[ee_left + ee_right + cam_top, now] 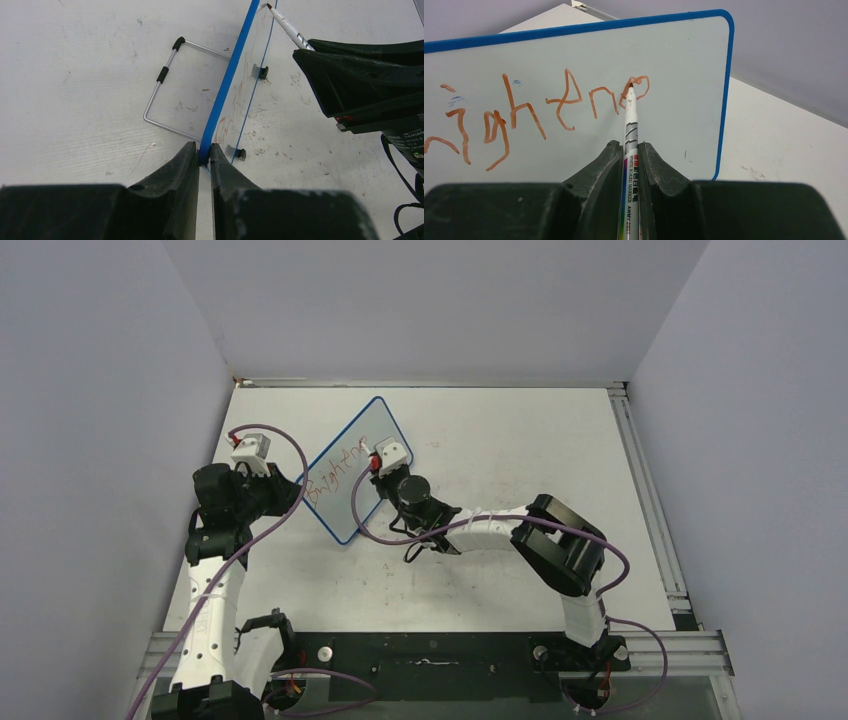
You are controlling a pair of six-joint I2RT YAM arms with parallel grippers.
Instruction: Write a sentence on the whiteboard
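The whiteboard (pixel 352 508) with a thin blue frame stands tilted on the table, left of centre. My left gripper (pixel 204 151) is shut on its blue edge (pixel 235 55) at the near corner. The sentence (pixel 524 110) is one line of red handwriting reading roughly "...ightene"; it also shows in the top view (pixel 335 472). My right gripper (pixel 629 148) is shut on a white whiteboard marker (pixel 630 125). The marker's tip touches the board at the last letter. In the top view the right gripper (pixel 376 464) is at the board's right side and the left gripper (pixel 296 483) at its left corner.
A bent wire stand (pixel 165 75) with black sleeves lies on the tabletop behind the board. The board's small black feet (pixel 240 152) rest on the smudged white table. Grey walls enclose the table on three sides. The right arm's cable (pixel 400 535) loops near the board's lower corner.
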